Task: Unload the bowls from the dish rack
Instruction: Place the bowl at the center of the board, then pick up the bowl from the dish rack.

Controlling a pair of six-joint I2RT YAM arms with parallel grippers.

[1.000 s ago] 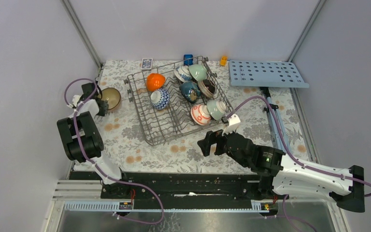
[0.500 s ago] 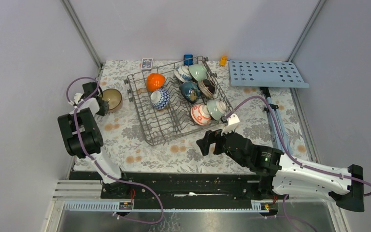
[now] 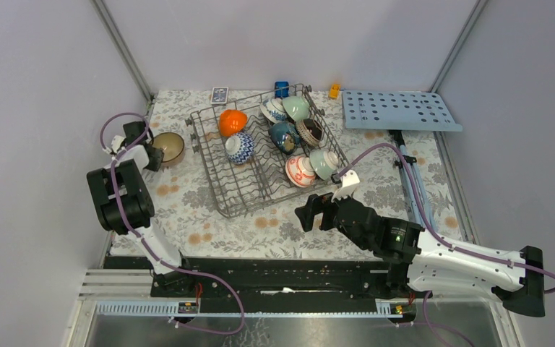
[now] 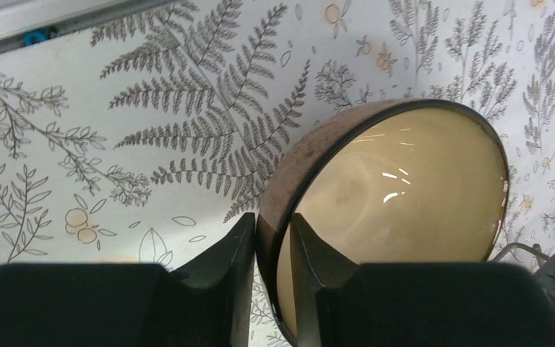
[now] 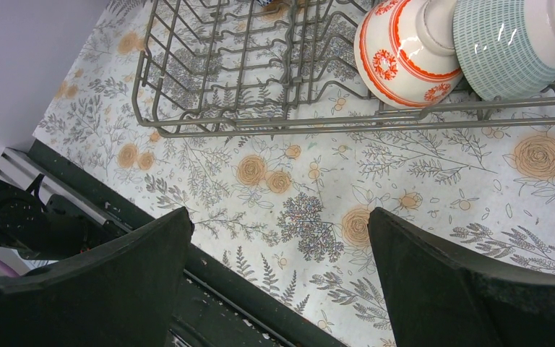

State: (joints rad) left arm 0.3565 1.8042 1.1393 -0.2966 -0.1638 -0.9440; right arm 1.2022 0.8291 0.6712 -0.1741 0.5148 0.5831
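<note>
The grey wire dish rack [image 3: 220,191] stands mid-table and holds several bowls: orange [image 3: 232,121], blue-and-white patterned [image 3: 240,147], dark blue [image 3: 283,134], red-and-white [image 3: 300,170] and pale green [image 3: 324,163]. My left gripper [image 3: 142,148] is at the table's far left, opening around the rim of a dark brown bowl [image 3: 168,147] with a cream inside. In the left wrist view the gripper's fingers stand apart on either side of that rim [image 4: 278,188]. My right gripper [image 3: 319,210] is open and empty just in front of the rack. Its wrist view [image 5: 282,238] shows the red-and-white bowl [image 5: 405,43].
A light-blue board with holes [image 3: 401,110] lies at the back right. A card box [image 3: 219,94], a blue item [image 3: 281,88] and an orange item [image 3: 334,90] sit behind the rack. A metal rail [image 3: 412,181] runs along the right. A black bar [image 5: 209,289] edges the near side.
My left gripper has shifted slightly farther back and is now opening around the brown bowl's rim. The right arm has barely moved.
</note>
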